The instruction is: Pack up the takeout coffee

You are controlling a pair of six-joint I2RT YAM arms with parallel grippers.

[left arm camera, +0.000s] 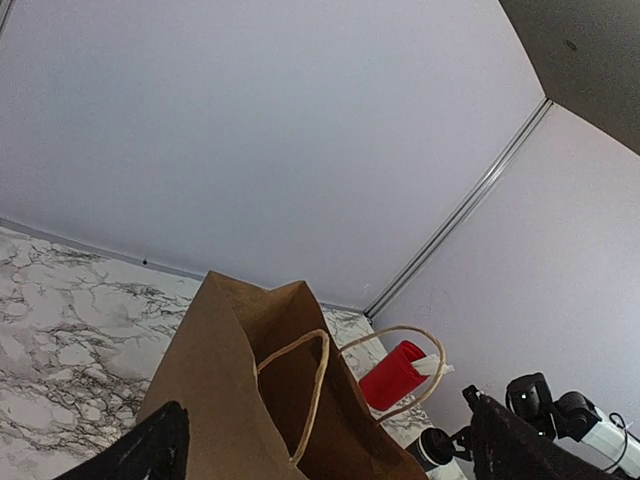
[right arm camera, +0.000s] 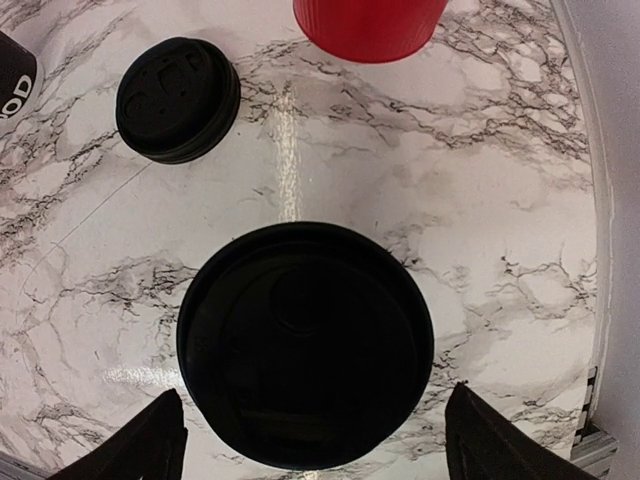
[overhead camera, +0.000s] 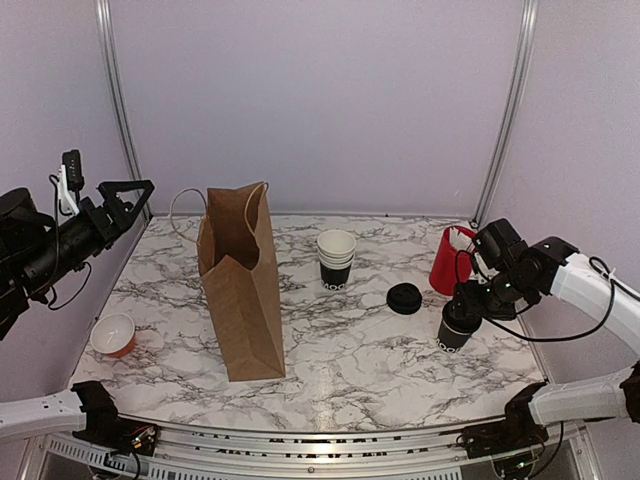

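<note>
Dark fingers [right arm camera: 140, 445] of the right hand [overhead camera: 468, 302] fill the lower corners of the wrist view. They are spread wide, with the takeout coffee [right arm camera: 305, 345] centred between them and just beyond. I see no contact with its lid.

The takeout coffee stands upright on the counter [overhead camera: 350, 370] at about 4 o'clock in the overhead view. Its long axis is vertical, lid up, with white lettering low on the side. A loose lid [overhead camera: 404, 298] lies at 10 o'clock from it and a red cup [overhead camera: 448, 262] at 12 o'clock, both apart from it. The paper bag [overhead camera: 240, 300] stands upright with its mouth open upward, well off at 9 o'clock.

The left hand [overhead camera: 135, 198] hangs raised at the far left, also spread and empty. It is nearer the bag and much farther from the takeout coffee.

My judgement is that the right arm takes it. The fingers would drop past the lid's rim to the wall and close, with the axis kept vertical for the carry toward 9 o'clock.
</note>
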